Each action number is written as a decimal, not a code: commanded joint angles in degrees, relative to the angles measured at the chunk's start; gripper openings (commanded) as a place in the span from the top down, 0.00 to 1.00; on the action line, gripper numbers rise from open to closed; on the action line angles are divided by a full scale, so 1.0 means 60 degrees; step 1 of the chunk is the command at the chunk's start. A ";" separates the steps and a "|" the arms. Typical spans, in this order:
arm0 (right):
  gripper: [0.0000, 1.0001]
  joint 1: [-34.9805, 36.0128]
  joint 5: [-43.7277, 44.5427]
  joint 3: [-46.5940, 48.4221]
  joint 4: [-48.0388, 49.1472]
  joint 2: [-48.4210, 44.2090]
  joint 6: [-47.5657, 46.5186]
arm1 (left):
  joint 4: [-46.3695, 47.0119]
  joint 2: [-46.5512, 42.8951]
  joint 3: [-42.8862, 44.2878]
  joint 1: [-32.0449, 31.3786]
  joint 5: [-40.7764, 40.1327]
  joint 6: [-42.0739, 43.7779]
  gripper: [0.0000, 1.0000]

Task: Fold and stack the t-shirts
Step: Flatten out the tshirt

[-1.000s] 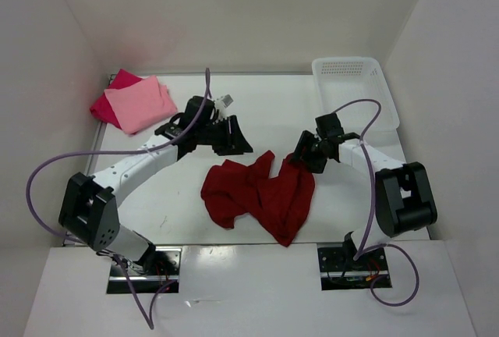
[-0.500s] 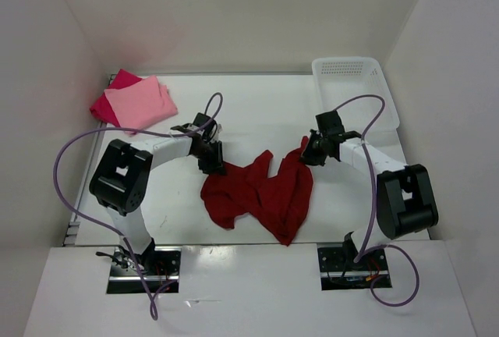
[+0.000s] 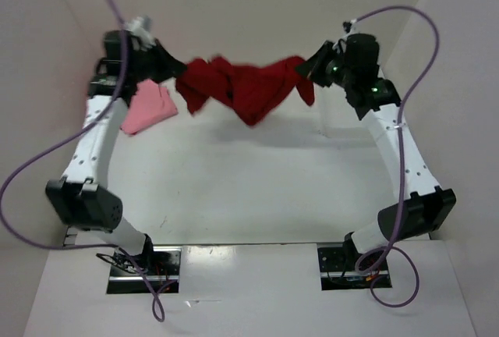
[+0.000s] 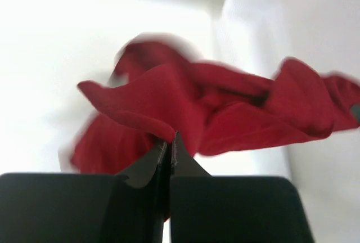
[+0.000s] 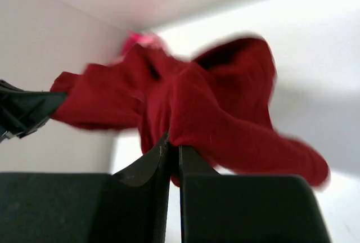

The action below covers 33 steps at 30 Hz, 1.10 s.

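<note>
The dark red t-shirt [image 3: 245,87] hangs bunched in the air, stretched between both grippers high above the table. My left gripper [image 3: 173,72] is shut on its left end, and the left wrist view shows the cloth [image 4: 225,108] pinched at the tips of that gripper [image 4: 170,142]. My right gripper [image 3: 310,68] is shut on the right end. In the right wrist view the shirt [image 5: 225,108] drapes over this gripper's [image 5: 173,147] closed jaws. The folded pale pink t-shirt [image 3: 148,107] lies at the back left, below the left arm. The crimson-pink one is mostly hidden behind that arm.
White walls [image 3: 257,9] close in the table at the back and on both sides. Purple cables [image 3: 405,25] loop off both raised arms. The arm bases [image 3: 144,263] sit at the near edge. The left gripper's black tip [image 5: 22,111] shows in the right wrist view.
Both grippers have closed on the ends of the dark red shirt and lifted it off the table. It now hangs high toward the back, pulled sideways between them.
</note>
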 commanded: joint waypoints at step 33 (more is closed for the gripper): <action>0.56 0.5607 0.0999 -0.2301 -0.0339 0.1715 -0.1174 | 0.1823 -0.4678 -0.9068 0.3405 0.1612 -0.0545 0.27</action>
